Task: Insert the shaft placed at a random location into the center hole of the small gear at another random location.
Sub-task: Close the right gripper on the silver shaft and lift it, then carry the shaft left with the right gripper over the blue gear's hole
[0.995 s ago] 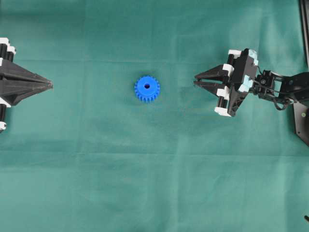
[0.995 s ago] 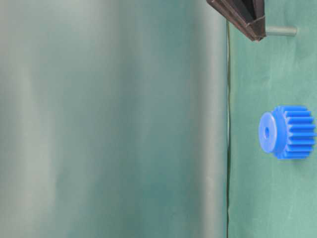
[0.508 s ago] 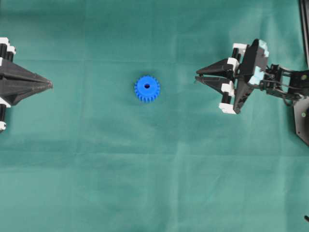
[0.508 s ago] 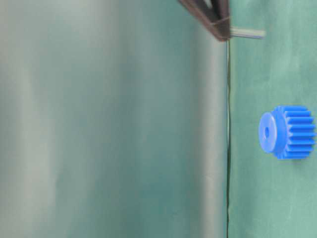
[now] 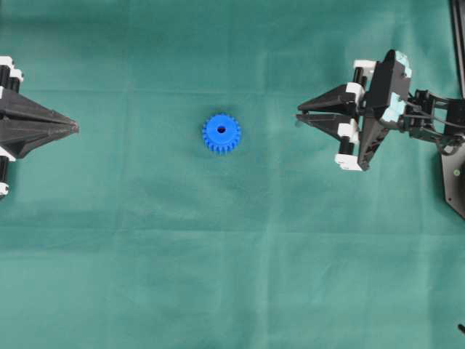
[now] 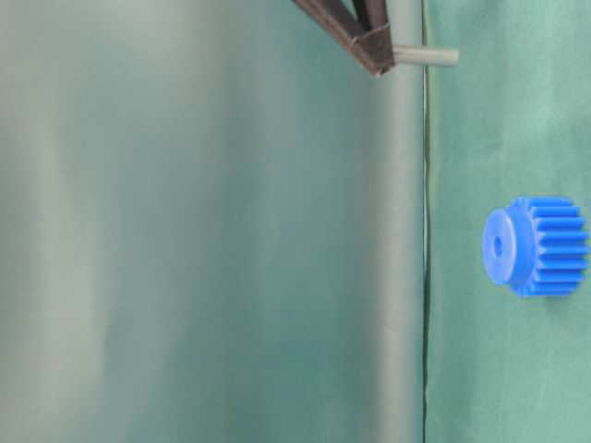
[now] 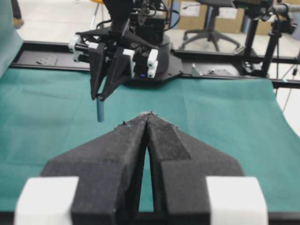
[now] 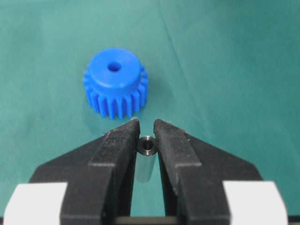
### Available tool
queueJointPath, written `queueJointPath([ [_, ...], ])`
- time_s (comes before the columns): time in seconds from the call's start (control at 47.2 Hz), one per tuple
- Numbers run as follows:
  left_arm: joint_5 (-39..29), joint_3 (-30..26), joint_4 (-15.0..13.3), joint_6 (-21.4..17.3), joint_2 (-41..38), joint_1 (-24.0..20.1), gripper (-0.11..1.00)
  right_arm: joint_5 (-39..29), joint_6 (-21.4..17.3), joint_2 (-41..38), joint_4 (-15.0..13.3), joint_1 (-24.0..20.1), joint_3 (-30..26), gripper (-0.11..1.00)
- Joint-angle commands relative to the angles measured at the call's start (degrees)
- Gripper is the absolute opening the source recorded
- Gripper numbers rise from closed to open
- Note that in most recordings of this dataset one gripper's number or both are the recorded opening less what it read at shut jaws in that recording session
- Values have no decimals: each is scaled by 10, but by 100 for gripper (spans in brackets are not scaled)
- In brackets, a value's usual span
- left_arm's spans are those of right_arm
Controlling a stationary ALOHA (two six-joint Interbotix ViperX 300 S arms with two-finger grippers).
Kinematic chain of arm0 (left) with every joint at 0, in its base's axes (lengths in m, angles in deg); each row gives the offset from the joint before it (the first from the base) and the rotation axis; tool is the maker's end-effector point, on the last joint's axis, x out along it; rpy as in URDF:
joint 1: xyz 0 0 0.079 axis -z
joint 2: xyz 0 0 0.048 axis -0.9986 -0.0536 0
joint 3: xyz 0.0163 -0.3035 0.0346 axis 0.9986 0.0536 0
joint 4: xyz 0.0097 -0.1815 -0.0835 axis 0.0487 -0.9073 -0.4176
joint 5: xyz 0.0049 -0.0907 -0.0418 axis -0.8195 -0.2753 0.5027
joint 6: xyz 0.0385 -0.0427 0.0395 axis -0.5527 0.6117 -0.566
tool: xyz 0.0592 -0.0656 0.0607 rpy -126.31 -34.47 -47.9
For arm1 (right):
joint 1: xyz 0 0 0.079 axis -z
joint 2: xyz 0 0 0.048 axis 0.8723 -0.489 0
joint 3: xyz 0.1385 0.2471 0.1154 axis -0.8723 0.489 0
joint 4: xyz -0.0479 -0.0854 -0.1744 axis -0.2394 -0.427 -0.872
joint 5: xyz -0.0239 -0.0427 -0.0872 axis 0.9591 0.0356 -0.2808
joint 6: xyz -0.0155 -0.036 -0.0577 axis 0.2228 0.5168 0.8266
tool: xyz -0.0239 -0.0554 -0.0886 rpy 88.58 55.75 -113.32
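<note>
- Step in hand: carrying. The right gripper (image 8: 146, 136) is clamped on the shaft (image 8: 147, 145), which hangs tip-down from its jaws, clear above the green cloth of the bench (image 5: 218, 254).
- Shaft, place: off to the right of the gear (image 5: 221, 134) in the overhead view, well apart from it and higher.
- Gear, place: flat on the cloth, hub up, hole (image 8: 113, 67) open and facing upward; nothing touches it.
- Left gripper (image 7: 148, 117): jaws together, empty, well apart from the gear on its other side.
- Next move, as judged: bring the shaft over the gear, keep it upright, line its tip with the hole, then lower.
- Risk: a small offset would land the tip on the hub face.
- Containers: none in view.
</note>
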Motion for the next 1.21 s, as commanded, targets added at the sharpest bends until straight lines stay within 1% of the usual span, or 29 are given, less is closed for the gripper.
queueJointPath([
  [0.0, 3, -5, -1, 1, -3, 0, 0, 1, 3, -9, -2, -6, -27, 27],
  [0.085, 3, -5, 0, 1, -3, 0, 0, 0, 5, -32, -4, -12, -54, 27],
  [0.296, 4, -6, -1, 1, -3, 0, 0, -7, 5, -100, -23, -25, -132, 27],
  [0.529, 3, -5, -1, 1, -3, 0, 0, -57, 5, -162, -43, -33, -223, 27],
  [0.635, 3, -5, -1, 2, -3, 0, 0, -73, 5, -178, -47, -34, -250, 27],
  [0.741, 3, -5, -1, 2, -3, 0, 0, -83, 5, -187, -54, -34, -266, 27],
  [0.889, 3, -5, -1, 1, -3, 0, 0, -85, 5, -192, -62, -33, -272, 27],
  [1.016, 3, -6, -1, 1, -3, 0, 0, -85, 5, -192, -62, -30, -269, 27],
  [1.185, 3, -5, -1, 1, -3, 0, 0, -82, 3, -213, -61, -30, -270, 27],
])
